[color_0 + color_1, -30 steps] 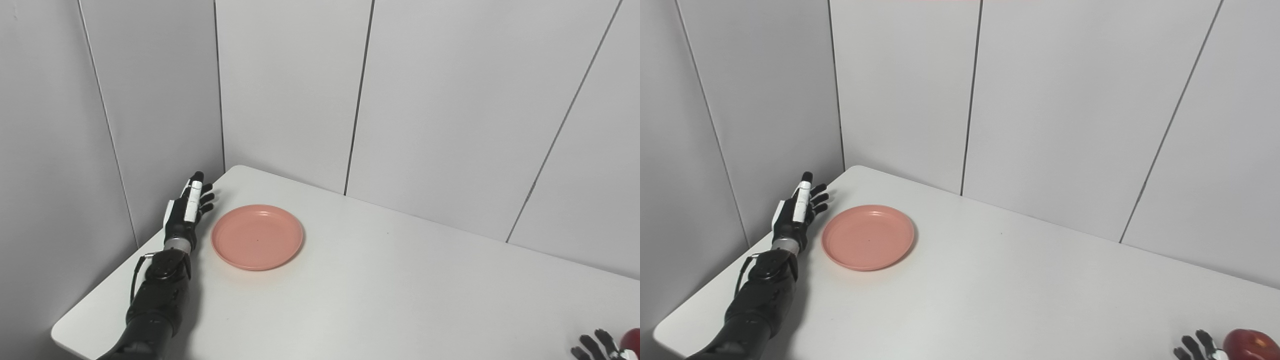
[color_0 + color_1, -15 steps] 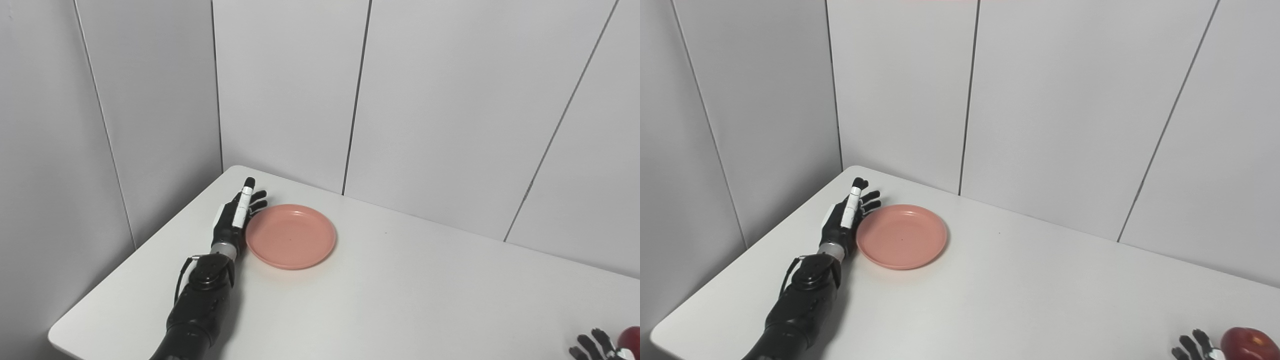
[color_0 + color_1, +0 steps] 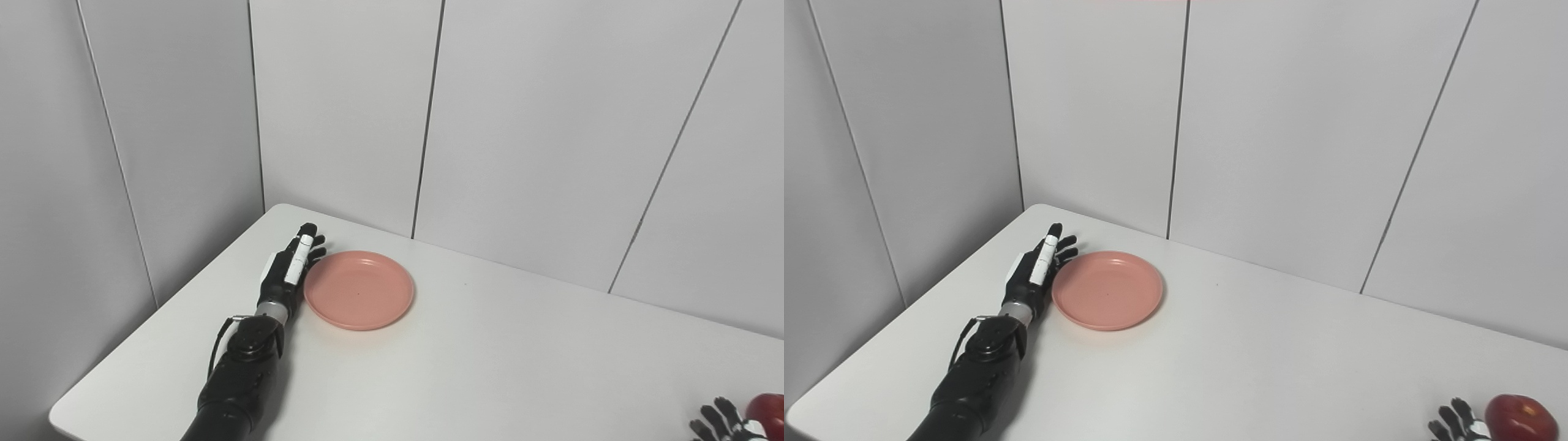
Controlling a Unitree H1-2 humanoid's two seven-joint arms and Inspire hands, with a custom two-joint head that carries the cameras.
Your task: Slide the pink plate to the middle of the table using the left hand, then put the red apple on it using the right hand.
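Change: since a second ago the left hand and the pink plate have travelled together away from the table's left edge toward its middle; over the last half second they have barely shifted against the table.
Left hand: flat, fingers straight and slightly spread, holding nothing, its inner edge pressed against the plate's left rim.
Left arm: stretched low over the table, coming in from the bottom-left.
Pink plate: immediately to the right of the left hand, upright and bare, in the table's far-left part, not yet at the centre.
Right hand: only spread fingertips show at the bottom-right edge, apart and gripping nothing that can be seen.
Red apple: resting on the table just right of the right hand's fingertips; contact cannot be told.
Backdrop: grey wall panels behind the table.
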